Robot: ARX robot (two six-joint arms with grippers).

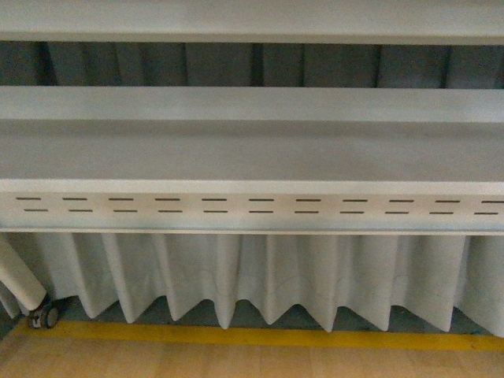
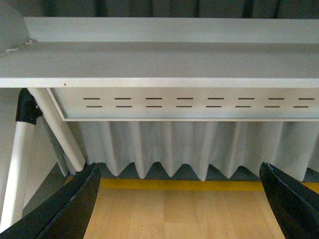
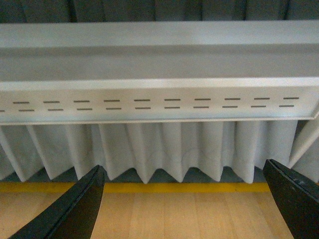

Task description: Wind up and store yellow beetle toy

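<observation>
Both wrist views show wide-open, empty black grippers, left [image 2: 182,204] and right [image 3: 187,204], unseen from the front, over pale wooden floor [image 1: 236,362], yellow floor stripe [image 1: 260,337], pleated white curtain [image 1: 260,276] and slotted grey shelf [image 1: 252,150]; yellow beetle toy nowhere visible.

The front view faces the bench [image 1: 252,150] straight on, close to its slotted front edge [image 1: 252,206]. Both wrist views look the same way from lower down, sharing that edge, the pleated curtain [image 3: 164,149] and yellow floor line [image 2: 184,184].
</observation>
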